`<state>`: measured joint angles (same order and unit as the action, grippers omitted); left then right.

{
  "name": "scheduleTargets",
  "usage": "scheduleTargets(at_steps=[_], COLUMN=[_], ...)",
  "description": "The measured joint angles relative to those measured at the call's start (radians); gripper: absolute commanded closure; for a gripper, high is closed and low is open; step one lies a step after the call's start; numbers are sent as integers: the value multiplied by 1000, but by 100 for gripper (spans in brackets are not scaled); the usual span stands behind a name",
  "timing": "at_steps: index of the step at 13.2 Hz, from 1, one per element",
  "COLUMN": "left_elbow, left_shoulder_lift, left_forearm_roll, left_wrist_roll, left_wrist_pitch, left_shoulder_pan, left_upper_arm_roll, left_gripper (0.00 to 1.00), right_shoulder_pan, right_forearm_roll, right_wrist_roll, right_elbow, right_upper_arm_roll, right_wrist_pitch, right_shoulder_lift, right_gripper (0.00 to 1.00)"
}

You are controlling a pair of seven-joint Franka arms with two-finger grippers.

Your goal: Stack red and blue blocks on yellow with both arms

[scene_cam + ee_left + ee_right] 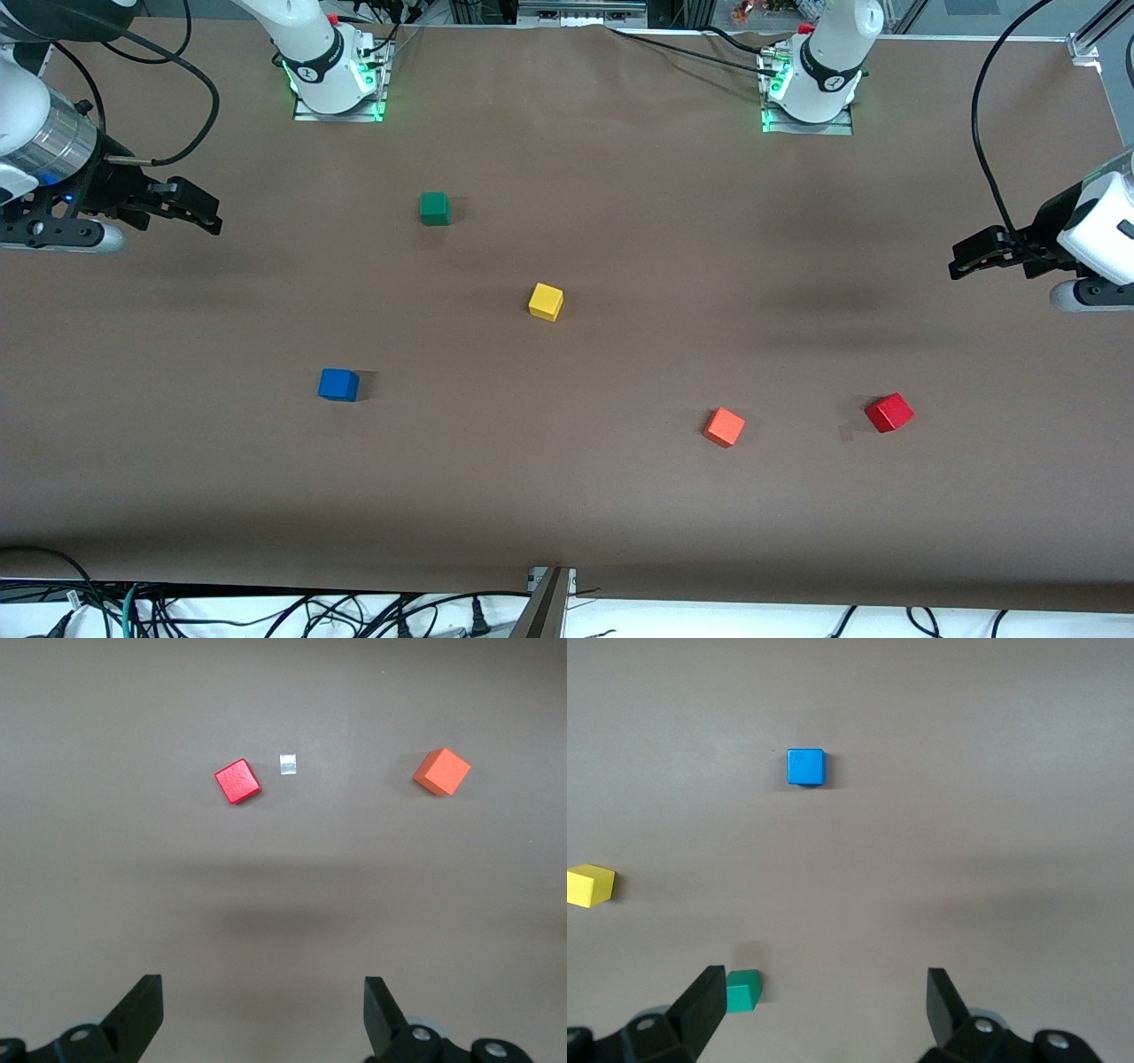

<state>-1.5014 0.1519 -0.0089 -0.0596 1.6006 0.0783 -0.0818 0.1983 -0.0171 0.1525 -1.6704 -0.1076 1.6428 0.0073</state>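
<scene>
The yellow cube [546,301] sits near the middle of the table, also seen as the yellow cube [589,885] in the right wrist view. The blue cube [338,385] [805,766] lies nearer the front camera, toward the right arm's end. The red cube [889,412] [237,781] lies toward the left arm's end. My right gripper [208,213] [827,1005] hangs open and empty over bare table at its end. My left gripper [961,261] [263,1010] hangs open and empty over bare table at its own end.
An orange-red cube [725,427] [441,772] lies beside the red one, toward the table's middle. A green cube [434,208] [742,990] sits closer to the arm bases than the yellow one. A small white scrap [288,765] lies next to the red cube.
</scene>
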Motion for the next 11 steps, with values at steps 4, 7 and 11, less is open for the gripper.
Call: scheduleTargets(at_steps=[4,7,11], left_elbow=[0,-1,-1], left_shoulder_lift=[41,112,223], left_forearm_roll=[1,1,7], left_wrist_roll=[0,-1,-56], left_wrist_pitch=[0,32,167], left_shoulder_pan=[10,55,76], left_upper_arm_roll=[5,9,10], left_gripper=[0,0,0], right_shoulder_pan=[0,0,0], right_forearm_roll=[0,0,0], right_wrist_roll=[0,0,0], right_elbow=[0,1,2], right_upper_arm_roll=[0,0,0], right_wrist_pitch=[0,0,1], right_shoulder_lift=[0,0,0], right_gripper=[0,0,0])
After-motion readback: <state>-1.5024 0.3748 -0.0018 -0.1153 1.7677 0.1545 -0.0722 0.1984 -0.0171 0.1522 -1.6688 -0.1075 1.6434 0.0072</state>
